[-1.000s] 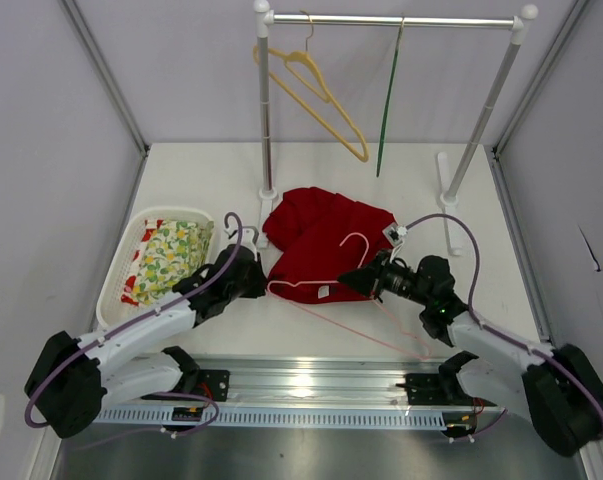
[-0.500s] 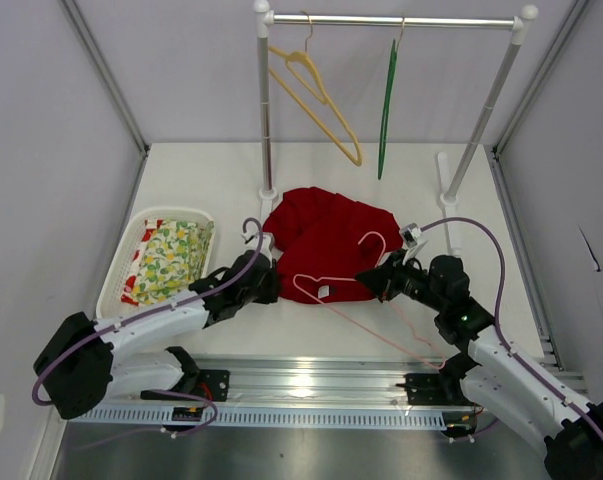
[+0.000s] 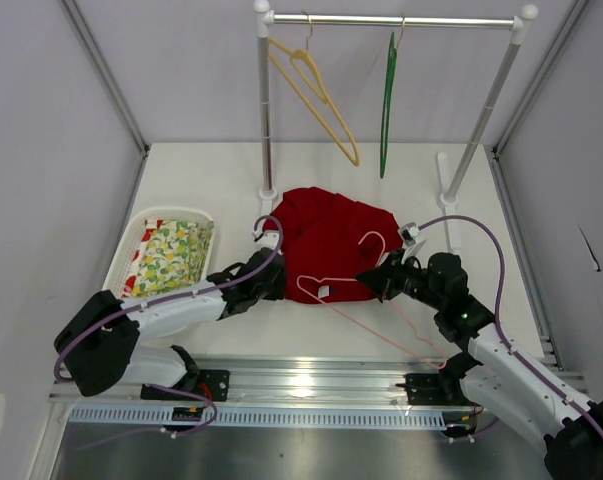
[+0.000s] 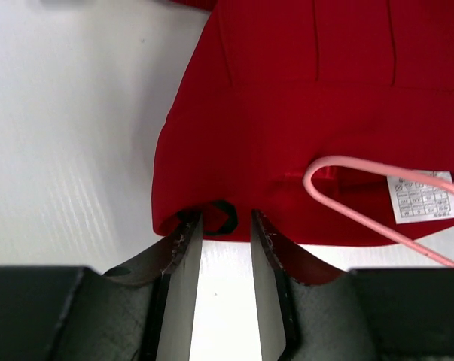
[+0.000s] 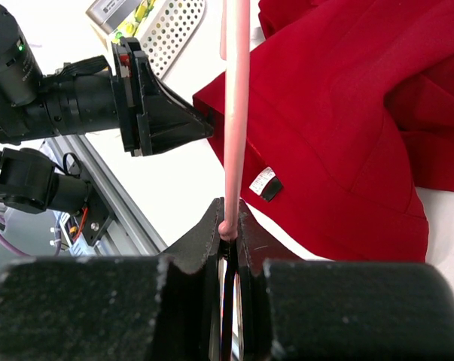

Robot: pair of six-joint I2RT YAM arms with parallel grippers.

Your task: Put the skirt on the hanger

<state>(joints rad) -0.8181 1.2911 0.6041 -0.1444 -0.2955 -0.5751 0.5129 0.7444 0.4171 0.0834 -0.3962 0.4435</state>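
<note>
The red skirt [image 3: 326, 232] lies crumpled on the white table in mid view. My right gripper [image 3: 373, 281] is shut on the pale pink hanger [image 3: 331, 280], which it holds tilted over the skirt's near edge, hook up. In the right wrist view the hanger's wire [image 5: 236, 113] rises from my shut right gripper [image 5: 228, 226] over the skirt [image 5: 347, 113]. My left gripper [image 3: 277, 280] is open at the skirt's near-left edge. In the left wrist view the left gripper [image 4: 225, 224] has its tips touching the red hem [image 4: 287, 113], with a black loop between them and the hanger's corner [image 4: 392, 172] to the right.
A white basket [image 3: 116, 275] holding yellow-green floral cloth [image 3: 169, 255] stands at the left. A clothes rack [image 3: 396, 19] at the back carries a yellow hanger [image 3: 316, 95] and a dark green hanger [image 3: 386, 100]. Its feet [image 3: 267, 195] stand just behind the skirt.
My left gripper has moved right to the skirt's near-left edge. My right gripper has moved slightly right with the hanger, then held still.
</note>
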